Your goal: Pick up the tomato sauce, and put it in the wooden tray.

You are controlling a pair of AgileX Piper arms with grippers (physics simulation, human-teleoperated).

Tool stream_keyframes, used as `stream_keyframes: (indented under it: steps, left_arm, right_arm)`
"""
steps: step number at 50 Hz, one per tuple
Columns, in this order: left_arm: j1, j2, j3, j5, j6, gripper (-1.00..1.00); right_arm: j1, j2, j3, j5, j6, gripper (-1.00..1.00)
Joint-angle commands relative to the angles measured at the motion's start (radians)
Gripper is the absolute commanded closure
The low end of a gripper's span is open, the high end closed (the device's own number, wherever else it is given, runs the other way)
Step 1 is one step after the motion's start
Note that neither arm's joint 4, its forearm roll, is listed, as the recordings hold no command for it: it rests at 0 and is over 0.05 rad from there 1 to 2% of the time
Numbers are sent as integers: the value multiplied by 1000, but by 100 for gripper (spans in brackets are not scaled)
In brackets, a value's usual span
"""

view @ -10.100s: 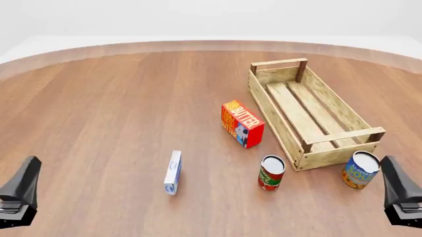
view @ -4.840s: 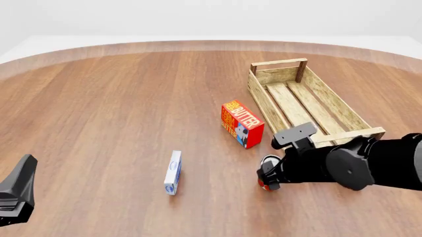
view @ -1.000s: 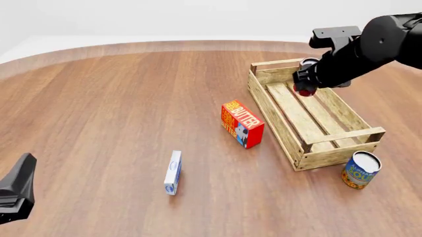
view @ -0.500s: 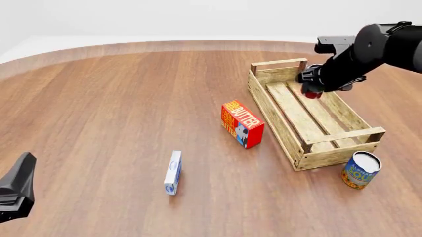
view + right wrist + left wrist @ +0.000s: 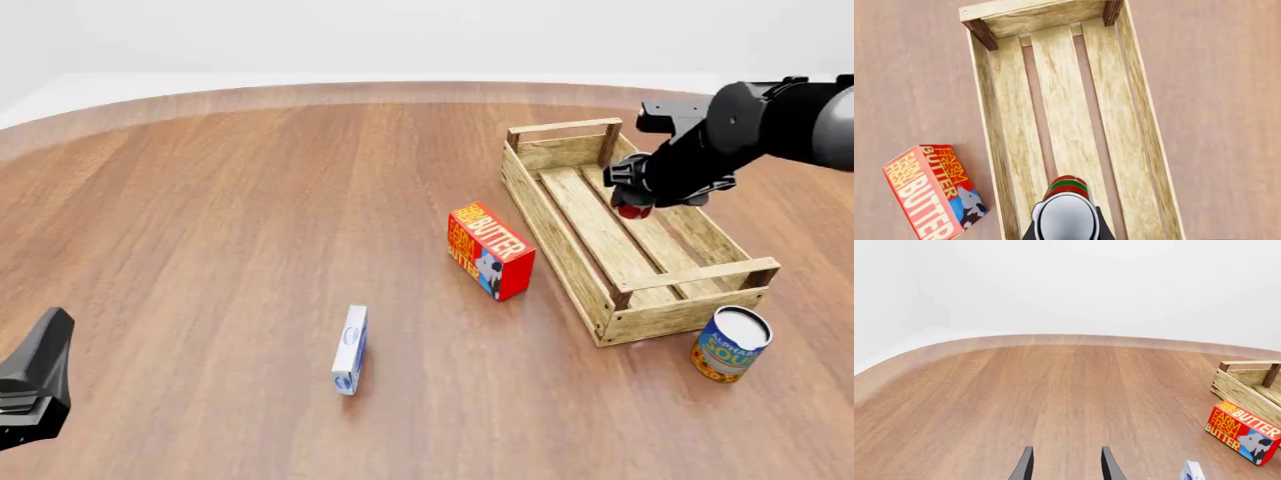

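Jaws of right gripper (image 5: 1066, 231) clamped the can (image 5: 1066, 192) over the tray (image 5: 566, 236); left jaws parted, idle. Lower to the slats, upright, before release.

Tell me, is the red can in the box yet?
Almost. The pickup is done: the right gripper holds the tomato can in the air above the slats of the wooden tray. Left to do: lower the can, let go. The left gripper waits open.

Tomato sauce (image 5: 631, 209) mostly hidden by arm.
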Motion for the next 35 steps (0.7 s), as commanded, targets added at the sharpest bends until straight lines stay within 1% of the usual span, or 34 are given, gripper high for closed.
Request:
stream_keyframes:
  steps: [1,10,16,22,35]
  left_arm:
    - [0,-7,-1,7,1,-100]
    - [-1,-14,-1,13,4,-100]
    - [0,-14,-2,13,3,-100]
    - [0,-13,-1,11,4,-100]
    - [0,-17,0,14,4,-100]
  right_arm:
    - [-9,6,19,-23,28,100]
    - [-10,2,61,-55,40,100]
    - [-11,7,69,-63,44,100]
    - [-3,18,91,-92,59,100]
    - [4,30,98,-111,73,100]
